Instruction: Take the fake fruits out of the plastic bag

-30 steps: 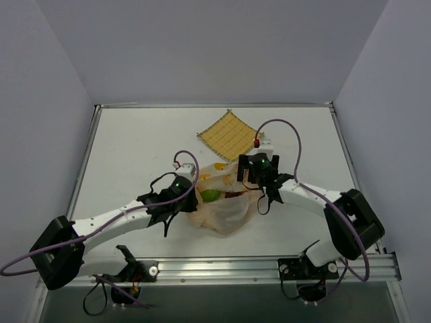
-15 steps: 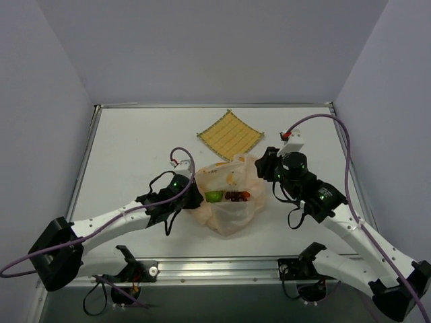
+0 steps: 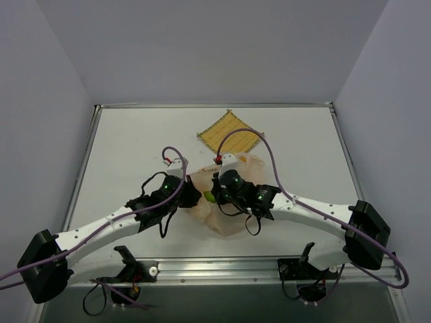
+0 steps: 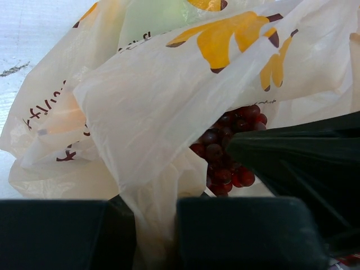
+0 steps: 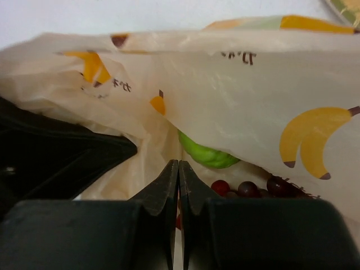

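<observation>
Plastic bag [image 5: 236,95]: banana prints [image 5: 306,140], dark-red lettering [image 5: 243,56] unreadable; grape bunch [image 4: 224,151] inside.

translucent cream plastic bag [image 4: 140,101]: yellow banana prints, dark brown tips, dark red lettering. small plastic grape bunch [image 4: 225,152]: dark red. round plastic fruit [image 5: 207,154]: bright green. square woven mat [image 3: 229,134]: yellow-tan, grid pattern. table [image 3: 135,148]: white.

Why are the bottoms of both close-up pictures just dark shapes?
Left wrist: the fingers sit right at the lens, dark and soft; grapes are sharp. Right wrist: same dark fingers, green fruit clearer. Top view: even light, no glare.
</observation>
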